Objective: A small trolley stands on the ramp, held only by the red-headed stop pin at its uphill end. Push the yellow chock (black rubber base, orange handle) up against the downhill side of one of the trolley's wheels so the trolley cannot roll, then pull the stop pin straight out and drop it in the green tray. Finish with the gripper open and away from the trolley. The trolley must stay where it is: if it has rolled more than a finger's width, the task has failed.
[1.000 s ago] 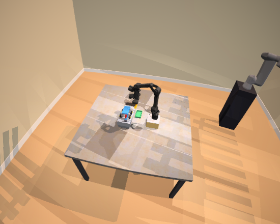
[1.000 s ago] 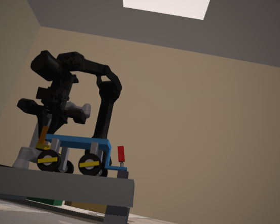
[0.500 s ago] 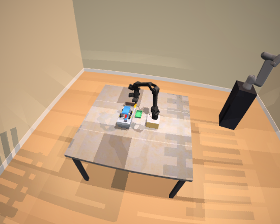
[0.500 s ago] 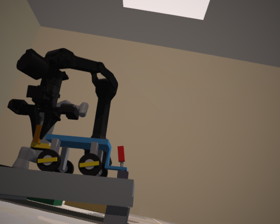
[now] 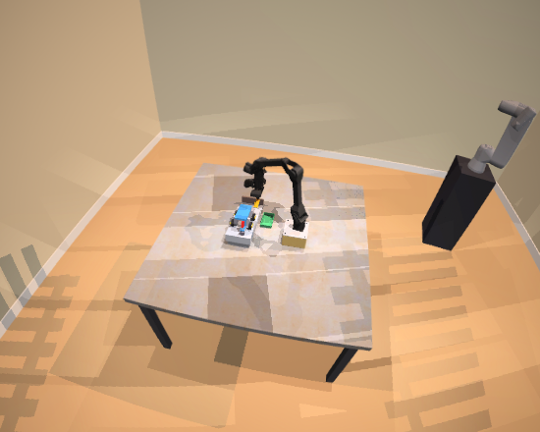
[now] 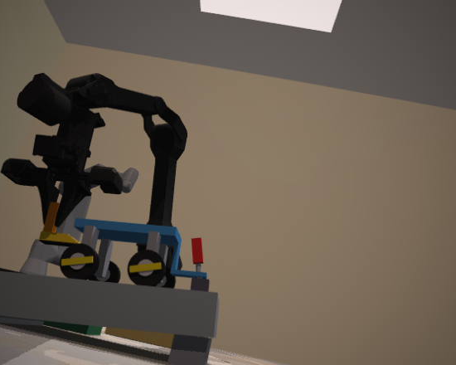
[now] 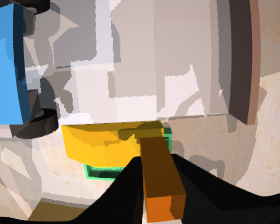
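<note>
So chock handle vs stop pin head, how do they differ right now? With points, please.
The chock's orange block handle [image 6: 51, 217] [image 7: 163, 175] is clamped in the black claw [image 6: 51, 224] [image 7: 153, 163]; the stop pin's red block head [image 5: 243, 224] [image 6: 197, 250] has nothing gripping it. The orange handle rises from a yellow wedge-like body [image 6: 59, 237] [image 7: 103, 145], while the red head sits on a thin grey shaft [image 6: 198, 268]. Both are narrow, straight-sided blocks, standing roughly upright.
</note>
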### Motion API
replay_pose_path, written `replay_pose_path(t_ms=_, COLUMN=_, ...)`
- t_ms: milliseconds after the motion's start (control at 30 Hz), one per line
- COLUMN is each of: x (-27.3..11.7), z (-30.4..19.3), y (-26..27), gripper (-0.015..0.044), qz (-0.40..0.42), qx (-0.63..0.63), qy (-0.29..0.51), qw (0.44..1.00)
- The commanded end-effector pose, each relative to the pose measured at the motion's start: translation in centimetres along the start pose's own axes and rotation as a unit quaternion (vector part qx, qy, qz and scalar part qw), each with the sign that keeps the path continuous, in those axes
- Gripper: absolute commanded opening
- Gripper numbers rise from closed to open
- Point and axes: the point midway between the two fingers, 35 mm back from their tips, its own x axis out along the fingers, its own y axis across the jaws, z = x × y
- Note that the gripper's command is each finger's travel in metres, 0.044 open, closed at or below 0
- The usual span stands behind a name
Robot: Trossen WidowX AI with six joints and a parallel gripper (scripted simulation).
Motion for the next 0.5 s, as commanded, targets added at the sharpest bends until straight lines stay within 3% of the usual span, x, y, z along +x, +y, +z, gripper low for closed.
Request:
replay_pose_path(t_ms=0, x=1.2, z=-0.1, y=0.1, gripper=0.0000, qz=0.003, qx=0.003, qy=0.003, qw=1.000)
replay_pose_path(t_ms=467, x=4.2, z=0.2, y=-0.1, gripper=0.0000, qz=0.003, qx=0.003, qy=0.003, qw=1.000)
